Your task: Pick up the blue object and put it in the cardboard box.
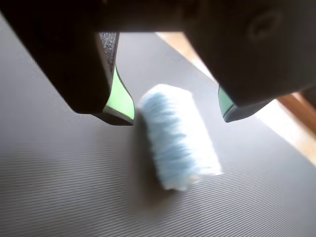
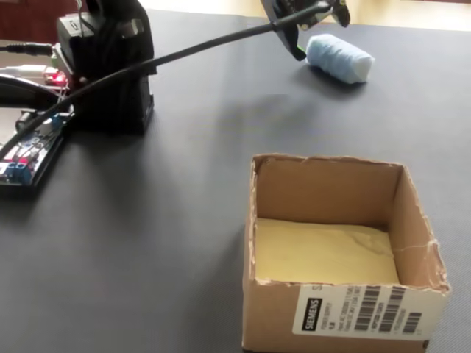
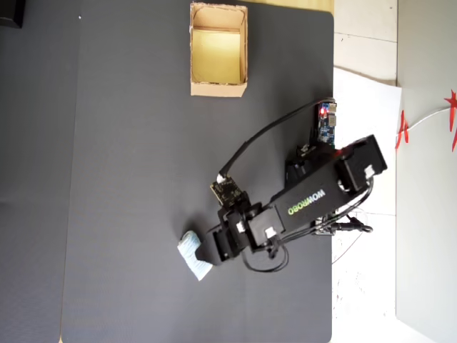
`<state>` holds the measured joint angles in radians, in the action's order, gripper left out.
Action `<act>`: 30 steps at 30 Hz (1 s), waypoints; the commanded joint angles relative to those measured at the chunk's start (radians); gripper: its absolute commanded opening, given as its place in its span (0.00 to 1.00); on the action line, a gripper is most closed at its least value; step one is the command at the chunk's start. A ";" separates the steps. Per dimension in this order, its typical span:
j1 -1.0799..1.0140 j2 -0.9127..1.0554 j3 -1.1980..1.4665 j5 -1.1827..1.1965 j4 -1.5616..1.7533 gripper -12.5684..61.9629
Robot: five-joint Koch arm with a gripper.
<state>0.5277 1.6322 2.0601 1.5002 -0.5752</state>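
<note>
The gripper [image 1: 173, 111] hangs just above the blue object [image 1: 180, 136], its 2 fingers [image 1: 118, 96] spread wide with one on each side, neither touching it. The blue object lies on its side on the dark ribbed mat [image 1: 59, 187] covering the tabletop. The cardboard box [image 3: 218, 89] sits well apart, open and holding nothing.

We see a dark grey ribbed mat [image 3: 128, 179] covering the table; pale tiled floor [image 3: 421, 107] to the right overhead. Bright daylight falls along a wooden edge [image 1: 301, 111], possibly the tabletop.
</note>
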 commanded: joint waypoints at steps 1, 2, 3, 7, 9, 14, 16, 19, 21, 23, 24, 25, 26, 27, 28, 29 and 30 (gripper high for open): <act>0.003 0.014 -0.083 0.018 0.011 0.61; 0.003 -0.060 -0.138 0.020 -0.002 0.61; 0.002 -0.086 -0.155 0.020 -0.002 0.61; 0.003 -0.144 -0.183 0.021 -0.003 0.61; 0.003 -0.181 -0.187 0.025 -0.005 0.61; 0.009 -0.210 -0.141 0.058 0.006 0.60; 0.012 -0.212 -0.127 0.058 0.014 0.55; 0.028 -0.227 -0.110 0.066 0.017 0.50; 0.034 -0.232 -0.089 0.097 0.029 0.50; 0.040 -0.238 -0.071 0.100 0.046 0.45; 0.040 -0.238 -0.057 0.097 0.069 0.40; 0.040 -0.233 -0.041 0.094 0.103 0.34; 0.037 -0.222 -0.023 0.091 0.144 0.28; 0.035 -0.213 -0.002 0.083 0.187 0.23; 0.035 -0.202 0.021 0.080 0.229 0.20; 0.034 -0.190 0.040 0.080 0.262 0.17; 0.032 -0.181 0.058 0.078 0.299 0.13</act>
<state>0.5476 1.4527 2.1783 1.5386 -0.2040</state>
